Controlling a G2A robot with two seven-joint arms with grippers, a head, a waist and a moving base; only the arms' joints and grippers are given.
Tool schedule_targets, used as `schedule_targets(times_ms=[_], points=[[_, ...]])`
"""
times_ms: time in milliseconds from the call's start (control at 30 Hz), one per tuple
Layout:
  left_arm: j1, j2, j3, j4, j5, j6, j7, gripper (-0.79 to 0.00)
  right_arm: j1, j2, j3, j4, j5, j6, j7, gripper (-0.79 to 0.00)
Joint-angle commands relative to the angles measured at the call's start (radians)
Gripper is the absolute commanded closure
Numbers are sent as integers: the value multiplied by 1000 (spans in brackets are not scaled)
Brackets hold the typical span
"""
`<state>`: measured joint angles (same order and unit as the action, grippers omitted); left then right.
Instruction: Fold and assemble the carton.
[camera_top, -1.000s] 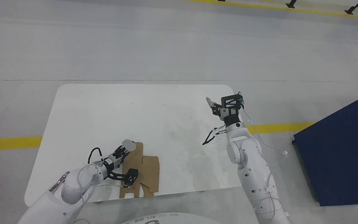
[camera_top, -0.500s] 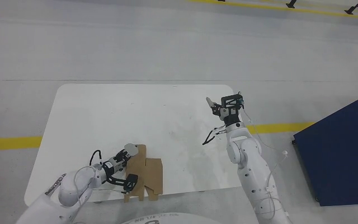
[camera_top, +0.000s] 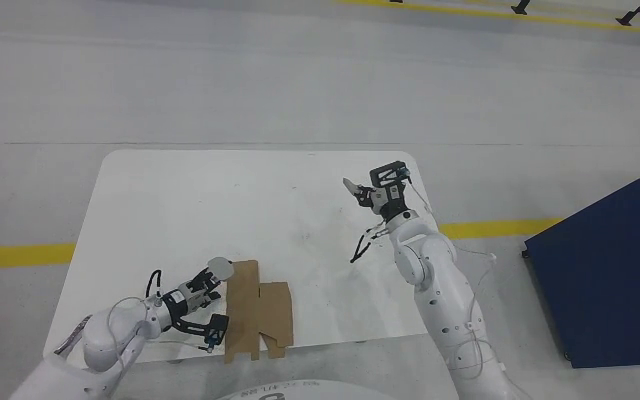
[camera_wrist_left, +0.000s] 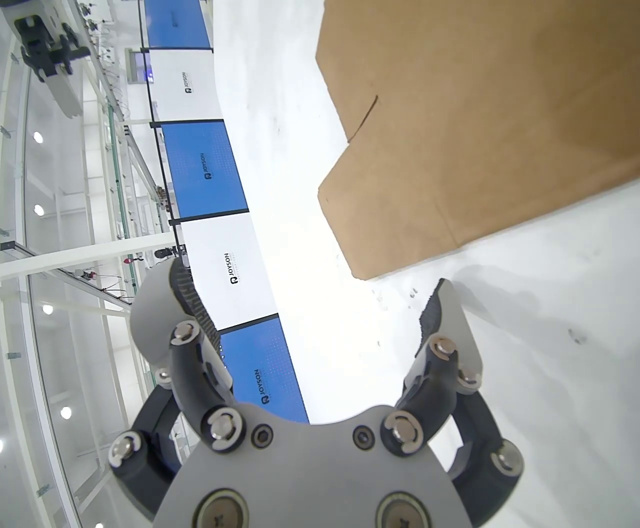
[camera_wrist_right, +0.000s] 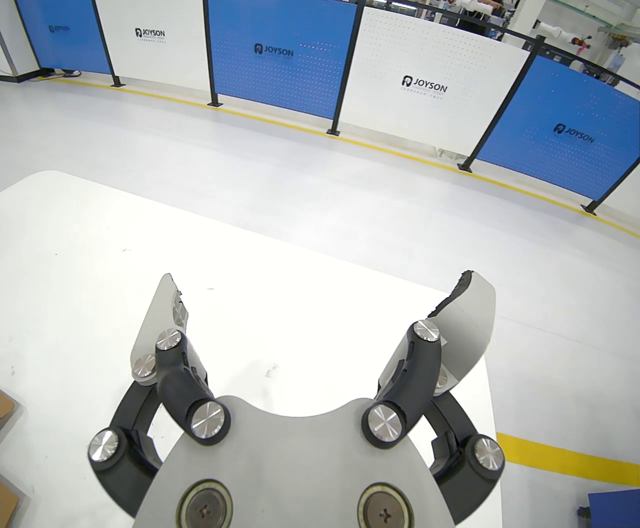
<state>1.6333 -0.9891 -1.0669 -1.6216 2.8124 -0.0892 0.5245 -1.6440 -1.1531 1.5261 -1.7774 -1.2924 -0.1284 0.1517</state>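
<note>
The flat brown carton is lying in the lower middle of the top view, at the near edge of the white surface, with its flaps unfolded. The left hand is sitting just left of the carton, released, its fingers spread wide and gripping nothing. In the left wrist view one fingertip is resting near the carton's corner, slightly apart from it. The right hand is hanging over the upper right part of the surface, well apart from the carton, likewise released and carrying nothing
</note>
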Motion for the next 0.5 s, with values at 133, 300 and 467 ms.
schedule_targets(times_ms=[133,300,467], points=[[-4,6,-12,14,-15,21,54,-785,-15,12,-5,-17,41,-235,104,-785],[-2,13,-22,16,-43,21,116,-785,-34,30,9,-35,141,-516,214,-785],[-4,16,-24,20,-59,18,143,-785,-34,31,11,-36,151,-531,217,-785]])
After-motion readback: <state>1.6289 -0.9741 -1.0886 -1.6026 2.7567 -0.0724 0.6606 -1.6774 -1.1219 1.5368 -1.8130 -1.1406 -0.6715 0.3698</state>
